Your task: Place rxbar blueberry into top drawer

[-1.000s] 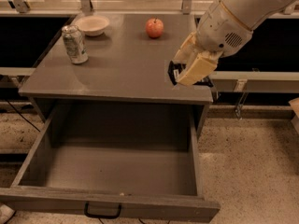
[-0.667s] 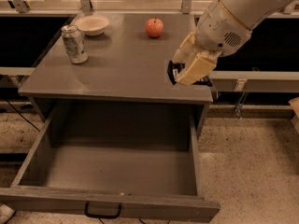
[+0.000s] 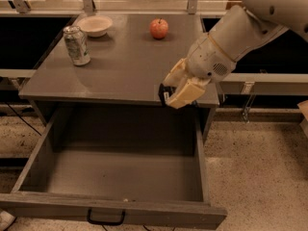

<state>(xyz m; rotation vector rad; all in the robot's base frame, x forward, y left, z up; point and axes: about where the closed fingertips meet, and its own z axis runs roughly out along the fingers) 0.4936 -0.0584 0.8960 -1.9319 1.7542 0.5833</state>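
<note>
Hovering at the front right edge of the flat grey tabletop (image 3: pixel 120 71): cream-padded two-finger gripper (image 3: pixel 172 96) on a thick white arm (image 3: pixel 240 32), reaching in from 2 o'clock. Pinching narrow on the rxbar blueberry (image 3: pixel 164 92), a small flat bar in a dark wrapper, with only its dark end showing at 9 o'clock of the cream fingers (image 3: pixel 190 91). Not telling from this view whether the bar is touching the tabletop. Standing pulled out at 6 o'clock of the tabletop: the top drawer (image 3: pixel 33 163), a wide, deep grey box with plain walls, carrying a small black handle (image 3: pixel 106 219) on its front panel. Being held outside that drawer, the bar, over the table edge above the drawer's back right corner. Standing upright at 10 o'clock of the gripper, well apart: a silver drinks can (image 3: pixel 77 44). Sitting near the can, at its 1 o'clock: a shallow white bowl (image 3: pixel 95 25). Resting toward the far edge of the tabletop, at 12 o'clock of the gripper and well apart: a round red apple (image 3: pixel 159 28). Showing at 4 o'clock of the gripper: pale speckled floor (image 3: pixel 260 177).
</note>
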